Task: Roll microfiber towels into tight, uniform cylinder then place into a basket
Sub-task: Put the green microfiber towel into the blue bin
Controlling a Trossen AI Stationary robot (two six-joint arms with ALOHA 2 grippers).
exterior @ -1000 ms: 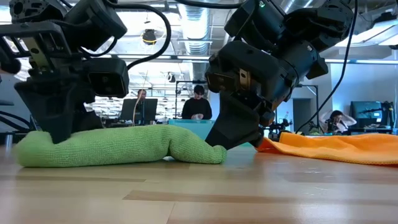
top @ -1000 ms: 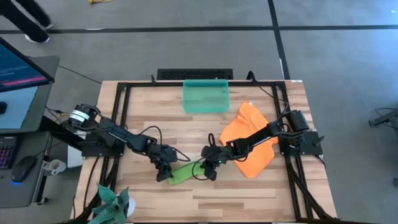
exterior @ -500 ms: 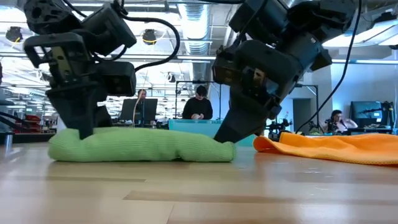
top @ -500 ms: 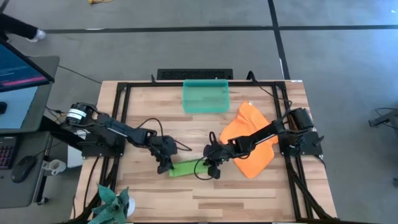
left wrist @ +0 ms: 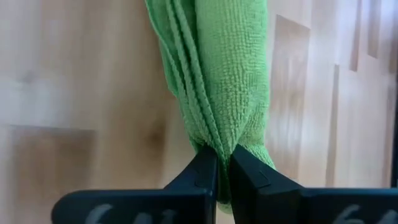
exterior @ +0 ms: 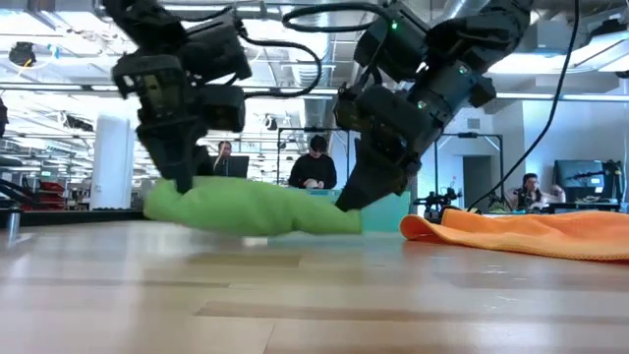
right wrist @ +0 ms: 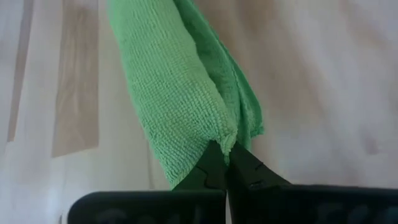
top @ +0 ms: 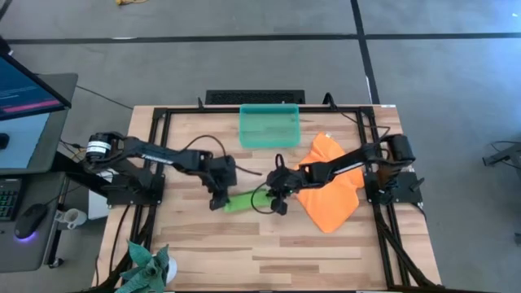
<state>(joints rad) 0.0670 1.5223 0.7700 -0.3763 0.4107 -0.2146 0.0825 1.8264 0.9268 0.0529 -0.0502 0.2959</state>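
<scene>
Jaws clamping green towel (top: 243, 202); basket (top: 269, 127) apart.

1. Setting: a robotics lab or workshop in a large open industrial hall.
2. Floor: bare grey concrete (top: 440, 122) with dark lines surrounds the wooden table (top: 269, 252), which carries a black metal frame (top: 155, 122).
3. Ceiling: exposed ducts and hanging lamps (exterior: 236, 57) run above and behind the left gripper (exterior: 182, 182).
4. Workstation: a lit monitor (top: 24, 85) stands outboard of the left arm.
5. Staff: people at screens (exterior: 314, 162) sit beyond the right gripper (exterior: 349, 202).
</scene>
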